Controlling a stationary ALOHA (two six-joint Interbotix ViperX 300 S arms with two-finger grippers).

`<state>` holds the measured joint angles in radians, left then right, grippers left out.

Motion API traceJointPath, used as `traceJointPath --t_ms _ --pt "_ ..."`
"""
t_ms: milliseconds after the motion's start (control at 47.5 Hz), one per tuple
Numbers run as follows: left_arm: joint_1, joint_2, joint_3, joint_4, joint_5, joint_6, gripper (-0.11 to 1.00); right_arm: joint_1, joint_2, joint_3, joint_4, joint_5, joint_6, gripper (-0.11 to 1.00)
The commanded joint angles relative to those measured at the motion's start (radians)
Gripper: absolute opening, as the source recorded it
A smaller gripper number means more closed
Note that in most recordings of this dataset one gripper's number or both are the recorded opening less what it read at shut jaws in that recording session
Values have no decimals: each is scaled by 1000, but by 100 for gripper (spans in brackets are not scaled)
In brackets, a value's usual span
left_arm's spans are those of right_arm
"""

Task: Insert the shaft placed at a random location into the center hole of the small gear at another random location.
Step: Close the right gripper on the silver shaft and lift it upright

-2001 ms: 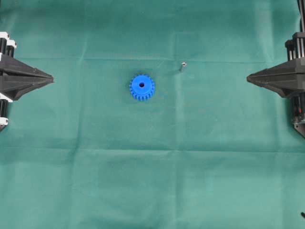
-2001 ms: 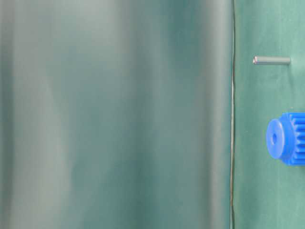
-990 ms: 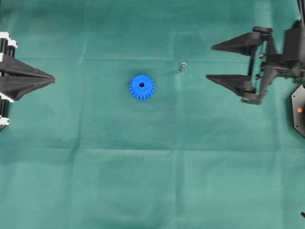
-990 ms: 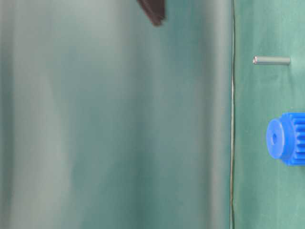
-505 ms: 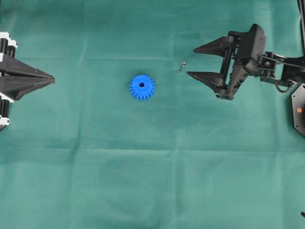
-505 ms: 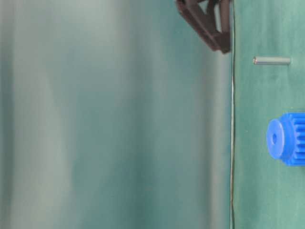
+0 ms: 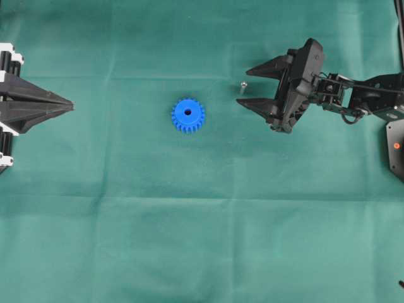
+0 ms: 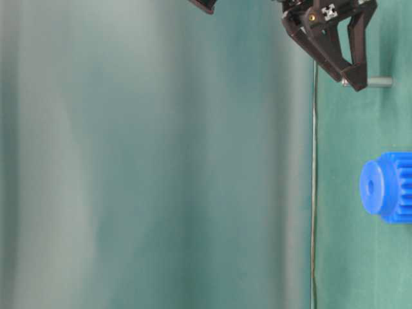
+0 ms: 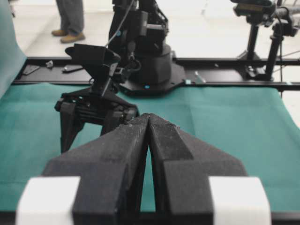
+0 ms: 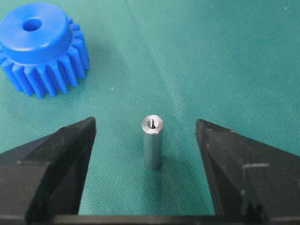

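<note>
The shaft (image 7: pixel 243 86) is a short silver pin standing upright on the green cloth, right of the small gear (image 7: pixel 187 115). The gear is bright blue and lies flat with its center hole (image 7: pixel 187 112) facing up. My right gripper (image 7: pixel 242 88) is open, its two fingers either side of the shaft (image 10: pixel 152 143) without touching it. The gear (image 10: pixel 42 47) shows beyond the gripper's left finger, its hole (image 10: pixel 32 24) empty. In the table-level view one finger (image 8: pixel 335 51) overlaps the shaft (image 8: pixel 380 82). My left gripper (image 7: pixel 68 106) stays shut and empty at the left edge.
Green cloth (image 7: pixel 202 221) covers the whole table. A black part with a red dot (image 7: pixel 396 145) sits at the right edge. In the left wrist view the right arm's base (image 9: pixel 145 56) and a black rail (image 9: pixel 225 84) stand behind the cloth.
My right gripper has travelled left and lower, from beside the shaft to straddling it, jaws still wide. The left gripper, gear and shaft have not moved.
</note>
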<state>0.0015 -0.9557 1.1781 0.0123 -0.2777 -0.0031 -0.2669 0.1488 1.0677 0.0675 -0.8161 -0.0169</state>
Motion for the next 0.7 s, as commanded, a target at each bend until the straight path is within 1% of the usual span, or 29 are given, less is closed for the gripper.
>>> traceJointPath --t_ms 0,84,147,190,295,337,358,674 --pt "-3 8 -17 2 -3 2 0 -5 -9 -14 3 -17 -5 80" --pt "-2 8 -17 2 -3 0 0 -5 -9 -15 3 -15 -5 74" --pt "-2 8 -15 2 -3 2 0 -5 -9 -17 2 -15 -5 66" --pt "-2 8 -15 2 -2 2 0 -5 -9 -15 -2 -17 -6 55" --pt "-2 8 -15 2 2 2 0 -5 -9 -17 -3 -15 -5 26" --pt "-2 8 -15 2 3 2 0 -5 -9 -17 -3 -17 -6 16" --pt "-2 8 -15 2 3 2 0 -5 -9 -15 -5 -17 -5 13" --pt "-2 8 -15 2 5 2 0 -5 -12 -17 -5 -12 -5 13"
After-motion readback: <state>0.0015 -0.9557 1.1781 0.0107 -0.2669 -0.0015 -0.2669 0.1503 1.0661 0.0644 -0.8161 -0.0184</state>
